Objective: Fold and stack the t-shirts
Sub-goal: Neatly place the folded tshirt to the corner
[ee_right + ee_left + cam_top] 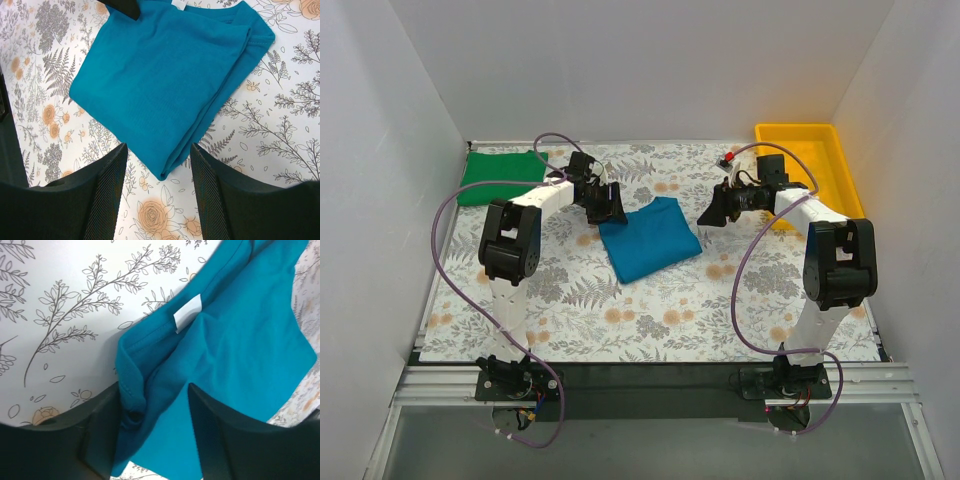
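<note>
Teal t-shirt (652,238) looks folded; left gripper (155,392) spread astride its collar edge, right gripper (158,150) spread beside it, so next: pinch, carry onto green t-shirt (500,175).

High rear camera looks down; both wrist cameras closely share teal-blue t-shirt (165,85)

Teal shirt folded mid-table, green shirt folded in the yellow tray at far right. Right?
No. The green t-shirt lies folded on the table at the far left corner, not in the yellow tray; the top external view shows it. The teal t-shirt is folded mid-table.
</note>
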Available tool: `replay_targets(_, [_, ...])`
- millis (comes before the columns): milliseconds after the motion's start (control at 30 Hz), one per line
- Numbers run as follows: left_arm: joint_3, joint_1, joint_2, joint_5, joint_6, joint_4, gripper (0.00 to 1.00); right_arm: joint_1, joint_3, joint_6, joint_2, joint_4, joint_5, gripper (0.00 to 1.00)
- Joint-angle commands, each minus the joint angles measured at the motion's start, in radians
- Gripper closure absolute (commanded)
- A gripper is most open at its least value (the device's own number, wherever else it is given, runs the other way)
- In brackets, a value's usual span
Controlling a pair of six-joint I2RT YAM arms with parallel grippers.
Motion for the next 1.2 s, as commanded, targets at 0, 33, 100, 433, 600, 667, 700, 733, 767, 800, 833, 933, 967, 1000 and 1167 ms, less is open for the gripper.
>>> replay_targets(0, [-0.040, -0.003, 0.059, -0.146, 0.067, -0.164, 0.50, -0.006, -0.003, 0.009, -0.030, 0.023, -0.032, 0.40])
replay_targets(33, [-0.039, -0.008, 0.055, -0.153, 0.076, -0.166, 0.54, -0.008, -0.003, 0.011, -0.030, 0.025, -0.032, 0.40])
replay_targets(100, [-0.039, -0.009, 0.048, -0.155, 0.089, -0.167, 0.68, -0.009, 0.000, 0.011, -0.029, 0.023, -0.035, 0.40])
replay_targets(433, [-0.149, -0.014, -0.230, -0.379, 0.242, -0.016, 1.00, -0.021, 0.005, 0.011, -0.030, 0.014, -0.058, 0.40])
replay_targets(600, [-0.267, -0.014, -0.400, -0.569, 0.418, 0.127, 1.00, -0.021, 0.009, 0.014, -0.025, 0.008, -0.079, 0.40])
replay_targets(667, [-0.298, -0.013, -0.428, -0.597, 0.522, 0.173, 1.00, -0.021, 0.014, 0.014, -0.025, 0.003, -0.084, 0.40])
replay_targets(700, [-0.302, -0.014, -0.432, -0.641, 0.552, 0.186, 1.00, -0.021, 0.014, 0.013, -0.025, 0.002, -0.087, 0.40])
replay_targets(733, [-0.305, -0.014, -0.435, -0.659, 0.611, 0.196, 1.00, -0.021, 0.014, 0.014, -0.027, 0.003, -0.095, 0.40])
replay_targets(767, [-0.310, -0.014, -0.435, -0.679, 0.642, 0.209, 1.00, -0.021, 0.014, 0.014, -0.027, 0.000, -0.098, 0.40])
replay_targets(800, [-0.319, -0.014, -0.437, -0.705, 0.677, 0.222, 1.00, -0.021, 0.016, 0.014, -0.029, 0.000, -0.102, 0.41])
replay_targets(833, [-0.328, -0.013, -0.438, -0.719, 0.732, 0.239, 1.00, -0.021, 0.017, 0.016, -0.027, -0.001, -0.112, 0.40])
replay_targets(933, [-0.373, -0.006, -0.454, -0.747, 0.838, 0.325, 1.00, -0.021, 0.020, 0.016, -0.030, -0.006, -0.124, 0.41])
replay_targets(967, [-0.382, -0.003, -0.455, -0.753, 0.912, 0.371, 1.00, -0.021, 0.023, 0.016, -0.033, -0.010, -0.126, 0.41])
replay_targets(1000, [-0.379, 0.001, -0.454, -0.756, 0.935, 0.386, 1.00, -0.021, 0.022, 0.014, -0.035, -0.010, -0.129, 0.41])
replay_targets(1167, [-0.257, 0.055, -0.376, -0.772, 0.949, 0.370, 1.00, -0.021, 0.025, 0.014, -0.042, -0.017, -0.148, 0.41])
